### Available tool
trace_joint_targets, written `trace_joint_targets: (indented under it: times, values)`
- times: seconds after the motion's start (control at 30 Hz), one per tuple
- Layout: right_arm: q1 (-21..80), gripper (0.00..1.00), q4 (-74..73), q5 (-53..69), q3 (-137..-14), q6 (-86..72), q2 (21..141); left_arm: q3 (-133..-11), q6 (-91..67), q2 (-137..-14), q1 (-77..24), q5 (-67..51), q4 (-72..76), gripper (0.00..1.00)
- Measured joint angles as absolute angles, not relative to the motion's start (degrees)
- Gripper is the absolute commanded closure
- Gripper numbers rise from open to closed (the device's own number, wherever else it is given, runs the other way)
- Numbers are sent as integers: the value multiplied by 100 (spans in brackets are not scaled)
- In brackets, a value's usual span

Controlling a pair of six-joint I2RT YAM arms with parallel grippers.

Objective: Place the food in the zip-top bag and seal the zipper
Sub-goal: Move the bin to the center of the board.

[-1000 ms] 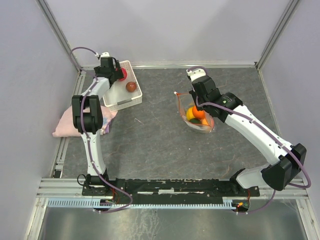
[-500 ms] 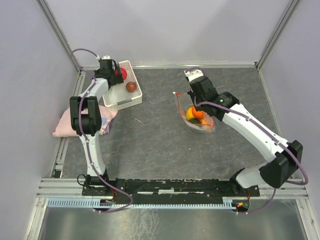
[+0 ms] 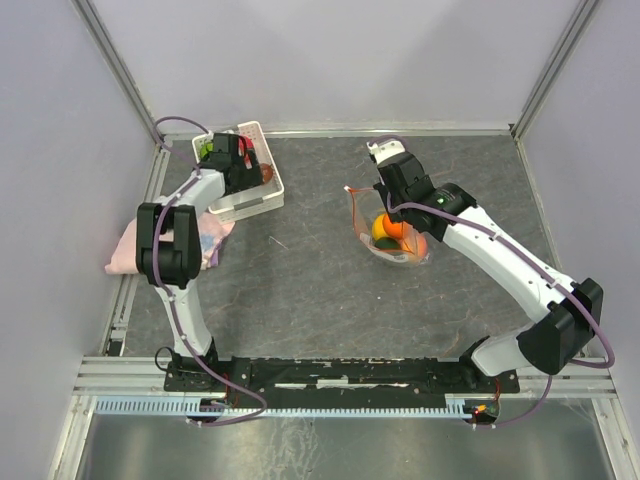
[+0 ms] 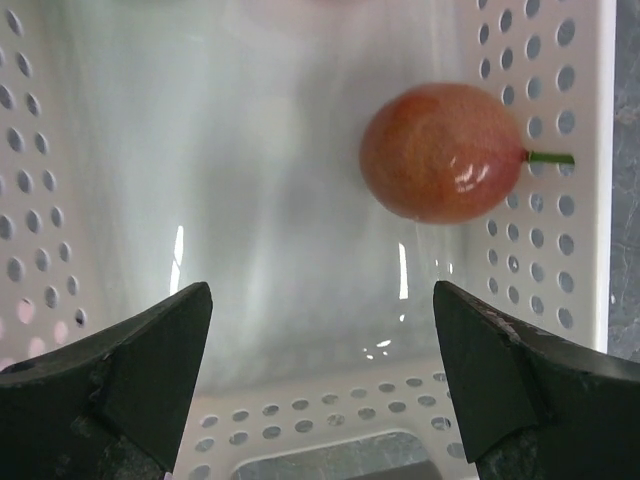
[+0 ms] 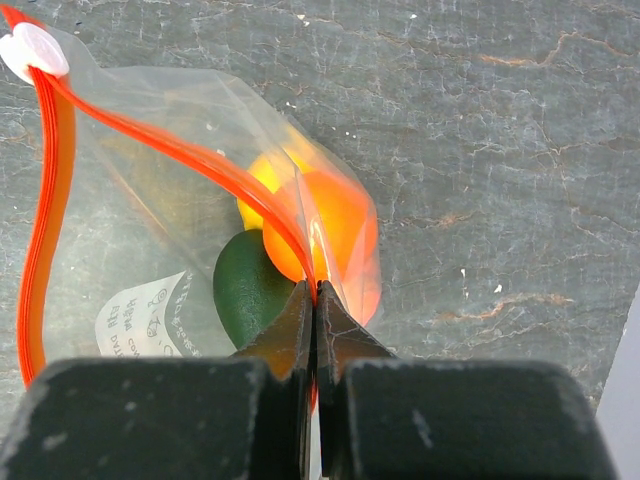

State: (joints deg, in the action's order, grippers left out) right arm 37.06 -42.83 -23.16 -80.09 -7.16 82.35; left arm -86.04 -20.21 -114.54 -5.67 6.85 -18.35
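The clear zip-top bag [image 3: 392, 240] lies at centre right with orange [image 5: 335, 225], yellow [image 5: 262, 175] and dark green [image 5: 245, 285] food inside. My right gripper [image 3: 390, 208] [image 5: 313, 290] is shut on the orange-red zipper [image 5: 150, 140] and holds that edge up; the mouth gapes toward the white slider [image 5: 35, 48]. A brownish-red fruit [image 4: 440, 152] [image 3: 266, 173] with a green stem lies in the white perforated basket [image 3: 272, 203]. My left gripper [image 4: 320, 340] [image 3: 243, 170] hangs open over the basket floor, left of and nearer than that fruit, touching nothing.
The basket's right wall [image 4: 560, 250] is close behind the fruit. A pink cloth [image 3: 140, 250] lies left of the basket by the left rail. A red bit [image 3: 246, 150] shows under the left wrist. Grey walls enclose the table at back and sides.
My left gripper has swung from the basket's far left part toward the right, closer to the brownish-red fruit. The right gripper keeps its hold on the zipper, hardly moving.
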Motion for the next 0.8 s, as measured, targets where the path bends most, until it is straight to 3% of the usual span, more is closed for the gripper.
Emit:
trace_joint_targets:
  times: [0.8]
  values:
    - [3706,98,-4244,-2316,-8009,-716,8117,-7660,-2637,-11065,-2571,75,-1949,5]
